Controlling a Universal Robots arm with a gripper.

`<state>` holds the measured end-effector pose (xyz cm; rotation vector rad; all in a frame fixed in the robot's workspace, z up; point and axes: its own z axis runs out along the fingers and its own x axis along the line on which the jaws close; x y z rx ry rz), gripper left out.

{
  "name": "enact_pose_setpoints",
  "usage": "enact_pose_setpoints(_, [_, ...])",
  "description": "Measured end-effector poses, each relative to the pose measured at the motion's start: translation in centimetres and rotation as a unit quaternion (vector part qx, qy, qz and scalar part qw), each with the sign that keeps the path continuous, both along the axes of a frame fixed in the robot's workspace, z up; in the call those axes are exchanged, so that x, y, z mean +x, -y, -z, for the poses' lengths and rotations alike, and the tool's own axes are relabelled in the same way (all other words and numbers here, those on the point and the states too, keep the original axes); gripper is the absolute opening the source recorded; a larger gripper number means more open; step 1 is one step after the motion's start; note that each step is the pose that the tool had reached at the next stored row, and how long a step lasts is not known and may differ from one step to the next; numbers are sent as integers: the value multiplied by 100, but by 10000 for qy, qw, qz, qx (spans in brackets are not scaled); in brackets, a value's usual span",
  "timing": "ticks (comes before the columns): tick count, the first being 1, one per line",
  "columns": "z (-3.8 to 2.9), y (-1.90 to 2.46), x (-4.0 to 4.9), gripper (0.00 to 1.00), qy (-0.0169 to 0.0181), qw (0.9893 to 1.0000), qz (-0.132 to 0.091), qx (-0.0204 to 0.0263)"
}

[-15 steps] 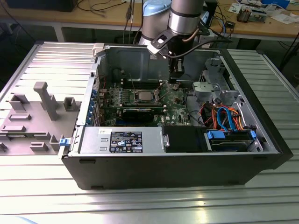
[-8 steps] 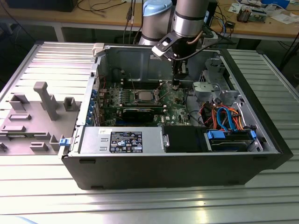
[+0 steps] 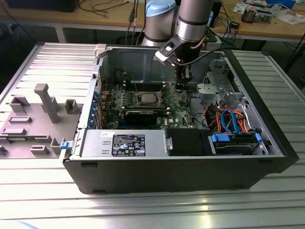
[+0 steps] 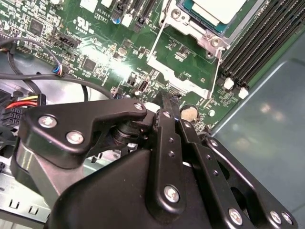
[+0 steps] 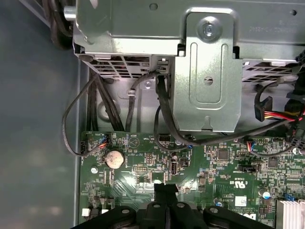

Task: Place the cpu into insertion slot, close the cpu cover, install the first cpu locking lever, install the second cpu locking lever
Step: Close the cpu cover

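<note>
The cpu point(image 3: 145, 98) — a small square chip with a silver-grey top — sits seated on the green motherboard point(image 3: 181, 112). Just to the exterior view's right, the gripper point(image 3: 180, 88) hangs with fingers point(image 5: 160, 191) pressed together, empty; the near power supply point(image 3: 93, 143) carries labels point(image 3: 127, 144) — unreadable.

Item one: your work table point(image 3: 267, 205), silver metal, ribbed in long grooves running across, taking up the near ground and both sides. Light lies as a soft pale sheen along its ribs.

Item two: a grey plastic holder block point(image 3: 33, 121) with upright posts and pockets, lying on the table at the exterior view's left.

Item three: a wooden bench point(image 3: 43, 21) along the far side, standing on white legs point(image 3: 60, 34), dark beneath. On it you have loose cables point(image 3: 102, 7) and, at the exterior view's far right, papers and small parts point(image 3: 267, 12).
</note>
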<state>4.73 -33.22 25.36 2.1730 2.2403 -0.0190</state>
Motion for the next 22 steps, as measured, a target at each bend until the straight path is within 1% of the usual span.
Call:
enact_pose_setpoints(3, [3,0,-18,11,0,10000,-10,2])
enact_pose_setpoints(9, [7,0,-126,11,0,10000,-24,2])
enact_pose_setpoints(12, [7,0,-144,11,0,10000,-24,3])
enact_pose_setpoints(22, [7,0,-161,11,0,10000,-25,3])
